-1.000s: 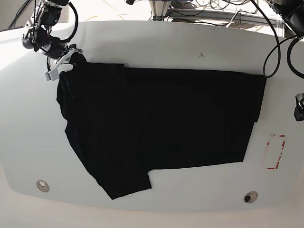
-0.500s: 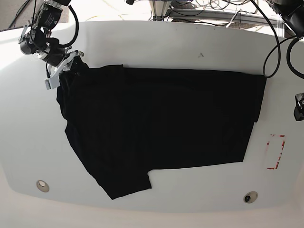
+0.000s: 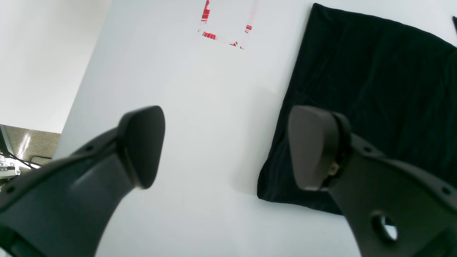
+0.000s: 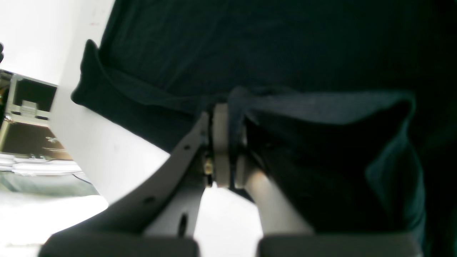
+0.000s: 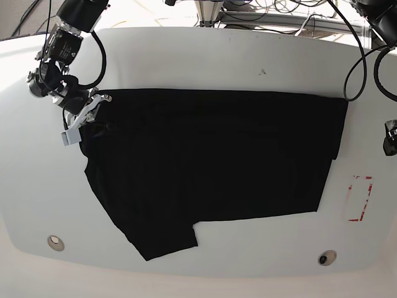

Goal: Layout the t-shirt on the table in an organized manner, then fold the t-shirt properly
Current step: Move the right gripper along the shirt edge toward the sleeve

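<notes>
The black t-shirt (image 5: pixel 211 161) lies spread across the white table (image 5: pixel 217 56), with one sleeve sticking out toward the front left. My right gripper (image 5: pixel 87 117) is at the shirt's far left corner, shut on a fold of cloth. In the right wrist view that fold of the t-shirt (image 4: pixel 285 43) runs between the closed right gripper (image 4: pixel 223 117). My left gripper (image 3: pixel 228 150) hovers open and holds nothing, just off the t-shirt's (image 3: pixel 357 89) right corner. One of its fingers (image 3: pixel 314 150) is over the cloth's edge.
A red-outlined rectangle mark (image 5: pixel 360 198) sits on the table right of the shirt, also in the left wrist view (image 3: pixel 225 32). Two round metal fittings (image 5: pixel 56 243) (image 5: pixel 327 257) sit near the front edge. Cables hang at the back right.
My right gripper has moved toward the front of the table with the cloth in it. The folded flap at the shirt's far left has drawn out into a straight top edge.
</notes>
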Controlling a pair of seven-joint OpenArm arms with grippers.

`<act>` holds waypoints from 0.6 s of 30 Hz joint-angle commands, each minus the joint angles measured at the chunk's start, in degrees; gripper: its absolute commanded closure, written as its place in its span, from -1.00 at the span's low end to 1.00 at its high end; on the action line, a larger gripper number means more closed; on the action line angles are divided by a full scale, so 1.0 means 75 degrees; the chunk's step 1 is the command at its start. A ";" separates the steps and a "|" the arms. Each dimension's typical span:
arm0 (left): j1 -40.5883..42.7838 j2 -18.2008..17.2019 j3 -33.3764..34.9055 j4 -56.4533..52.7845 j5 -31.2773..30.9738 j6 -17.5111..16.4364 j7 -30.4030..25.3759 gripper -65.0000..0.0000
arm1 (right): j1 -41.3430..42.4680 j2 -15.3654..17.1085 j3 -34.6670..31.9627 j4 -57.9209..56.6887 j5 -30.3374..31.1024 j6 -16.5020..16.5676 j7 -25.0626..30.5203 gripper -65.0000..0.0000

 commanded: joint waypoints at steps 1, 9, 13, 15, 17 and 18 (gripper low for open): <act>-0.0093 -0.0184 -0.0036 0.0130 -0.0072 -0.0020 -0.0148 -0.58 | 0.0566 0.0158 0.0045 -0.0438 0.0181 -0.0010 0.0171 0.98; 0.0083 -0.0207 -0.0025 0.0142 -0.0095 -0.0020 -0.0148 -0.58 | 0.1492 0.0381 0.0022 -0.1293 0.0111 -0.0010 0.0206 0.01; 0.0118 -0.0207 -0.0025 0.0142 -0.0107 -0.0020 -0.0148 -0.58 | 0.1867 0.0545 0.0022 -0.1305 -0.0264 -0.0010 0.0206 -0.65; 0.0118 -0.0196 -0.0025 0.0142 -0.0107 -0.0020 -0.0148 -0.58 | 0.1937 0.0604 0.0022 -0.1305 -0.0358 -0.0010 0.0182 -0.87; 0.0118 -0.0196 -0.0025 0.0142 -0.0119 -0.0020 -0.0148 -0.58 | 0.1925 0.0838 0.0022 -0.1235 -0.0370 -0.0010 0.0171 -1.00; 0.0118 -0.0196 -0.0025 0.0142 -0.0119 -0.0020 -0.0148 -0.58 | 0.1902 0.0920 0.0022 -0.1153 -0.0370 -0.0010 0.0171 -1.00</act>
